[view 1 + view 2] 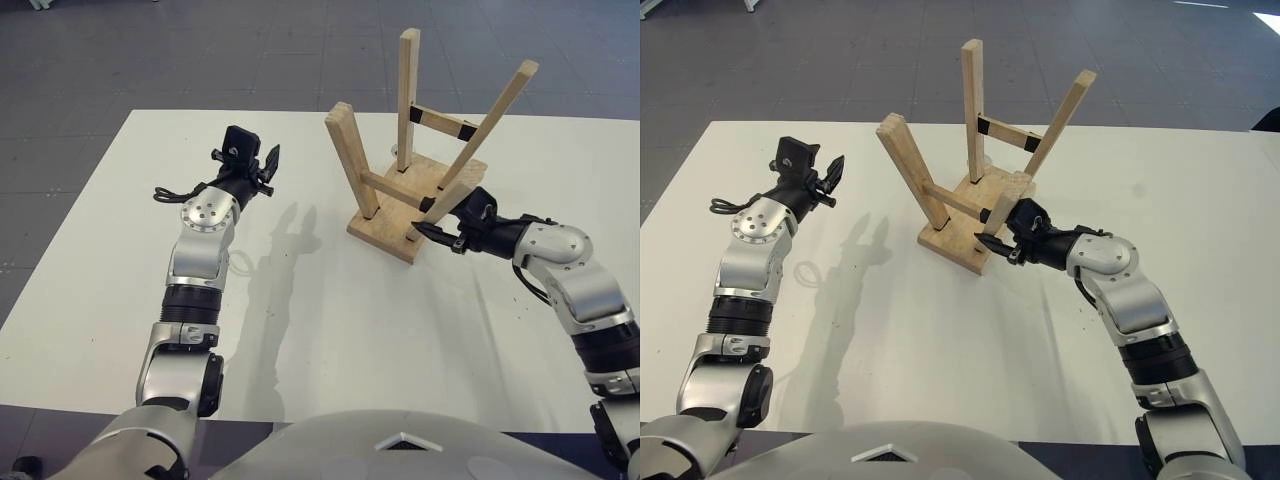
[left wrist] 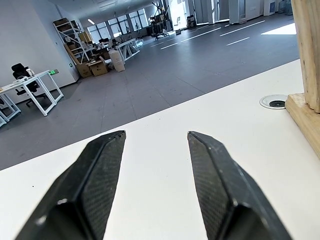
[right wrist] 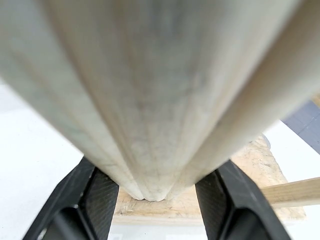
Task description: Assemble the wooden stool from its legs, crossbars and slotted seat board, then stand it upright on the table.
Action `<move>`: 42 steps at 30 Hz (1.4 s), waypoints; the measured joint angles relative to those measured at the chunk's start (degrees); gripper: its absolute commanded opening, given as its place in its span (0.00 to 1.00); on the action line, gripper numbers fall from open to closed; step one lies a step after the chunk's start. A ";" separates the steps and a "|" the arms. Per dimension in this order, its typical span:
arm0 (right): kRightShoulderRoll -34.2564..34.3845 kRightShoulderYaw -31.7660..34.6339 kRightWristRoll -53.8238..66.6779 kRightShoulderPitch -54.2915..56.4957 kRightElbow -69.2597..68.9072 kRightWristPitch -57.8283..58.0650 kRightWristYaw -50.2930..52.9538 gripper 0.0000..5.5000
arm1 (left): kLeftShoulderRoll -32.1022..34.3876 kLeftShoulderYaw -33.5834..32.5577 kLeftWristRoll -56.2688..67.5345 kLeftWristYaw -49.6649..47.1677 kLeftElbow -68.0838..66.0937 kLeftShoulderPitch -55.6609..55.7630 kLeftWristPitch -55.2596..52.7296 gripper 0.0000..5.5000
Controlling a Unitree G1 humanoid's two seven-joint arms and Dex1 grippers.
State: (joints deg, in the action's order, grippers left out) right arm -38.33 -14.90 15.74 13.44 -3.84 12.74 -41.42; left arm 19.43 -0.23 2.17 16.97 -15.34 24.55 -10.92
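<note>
The wooden stool lies upside down on the white table, its seat board (image 1: 383, 236) flat on the surface. Three legs (image 1: 352, 160) point up, and a crossbar (image 1: 442, 121) with black ends joins the two far ones. A lower crossbar (image 1: 398, 188) runs from the near left leg to a fourth leg (image 3: 150, 90) at the near right corner. My right gripper (image 1: 437, 222) is shut on that leg just above the seat board (image 3: 250, 170). My left gripper (image 1: 255, 160) is raised above the table left of the stool, open and empty, its fingers (image 2: 100, 170) spread.
A round metal grommet (image 2: 274, 102) is set in the table (image 1: 330, 330) behind the stool. The shadow of a thin cable loop (image 1: 240, 262) lies beside my left forearm. Bare table stretches in front of the stool, and its far edge runs just behind the legs.
</note>
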 measured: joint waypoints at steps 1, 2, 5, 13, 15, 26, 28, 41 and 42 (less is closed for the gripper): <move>0.03 -0.08 -0.10 0.02 -0.07 0.00 0.23 0.37 | -0.02 -0.03 0.02 0.00 0.03 0.00 -0.03 0.42; 0.06 -0.21 -0.29 0.05 -0.21 0.00 0.53 0.37 | -0.13 -0.06 0.09 0.01 0.16 -0.01 -0.09 0.42; -0.07 -0.52 -1.79 0.15 -2.90 2.24 1.46 0.47 | -0.75 -0.08 0.41 0.04 0.86 -0.13 -0.42 0.42; 0.13 0.68 -1.95 -1.55 -11.94 19.43 0.86 0.67 | -0.75 0.29 0.81 1.62 1.75 -1.33 -3.43 0.42; -0.08 3.21 0.37 -1.77 -14.97 24.35 0.86 0.67 | -0.41 3.15 0.81 5.49 1.85 -2.44 -6.36 0.42; 1.21 8.76 -7.86 8.34 12.93 20.53 9.93 0.67 | -6.98 11.95 -1.16 11.70 -10.02 3.49 -8.71 0.42; 5.53 7.31 -10.20 11.21 23.31 16.02 12.31 0.67 | -6.89 12.42 -2.08 11.85 -12.62 3.78 -8.55 0.42; 21.72 9.75 -13.58 27.80 57.62 -6.17 17.18 0.67 | -4.33 15.69 3.09 26.24 4.39 -2.39 -12.59 0.42; 22.58 9.78 -14.07 29.29 59.60 -6.91 17.88 0.67 | -3.41 16.49 3.23 27.57 7.54 -3.77 -14.11 0.42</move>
State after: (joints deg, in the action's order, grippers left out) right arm -15.75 -5.13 1.67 42.74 55.76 5.83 -23.54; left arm 16.03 16.25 5.40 44.54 -7.80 20.78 -25.03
